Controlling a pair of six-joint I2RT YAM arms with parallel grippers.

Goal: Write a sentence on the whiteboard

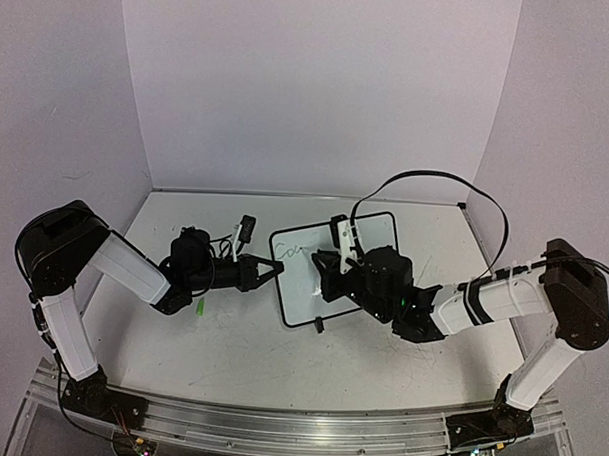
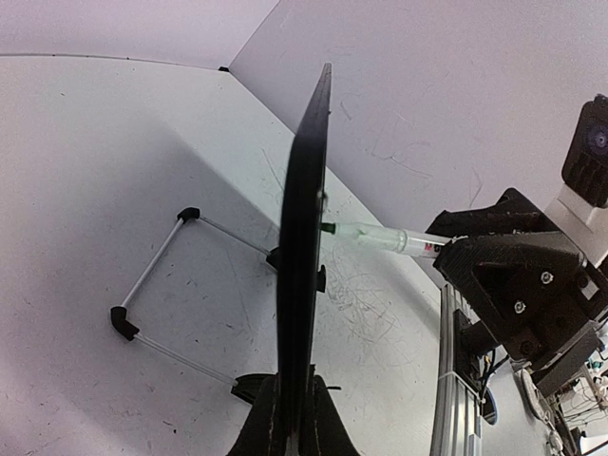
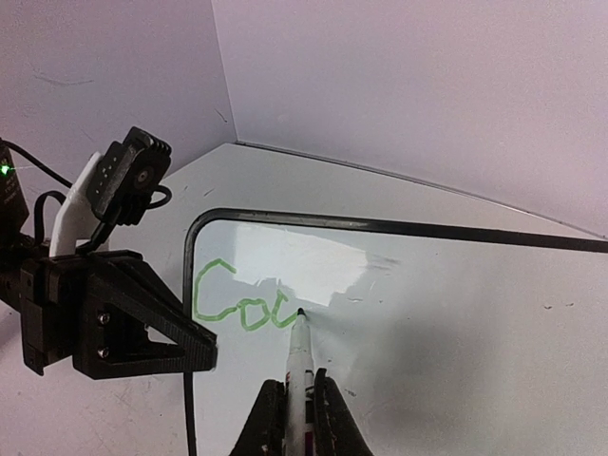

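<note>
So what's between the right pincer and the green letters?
Only the marker: the right pincer grips it, and its tip touches the whiteboard by the green letters. Right wrist view shows it.

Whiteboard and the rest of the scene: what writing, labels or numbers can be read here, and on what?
"Coc": green handwriting on the whiteboard; the last letter is unfinished at the marker tip.
Small marks on the marker barrel: too small to read.
Nothing else legible in any view.
</note>
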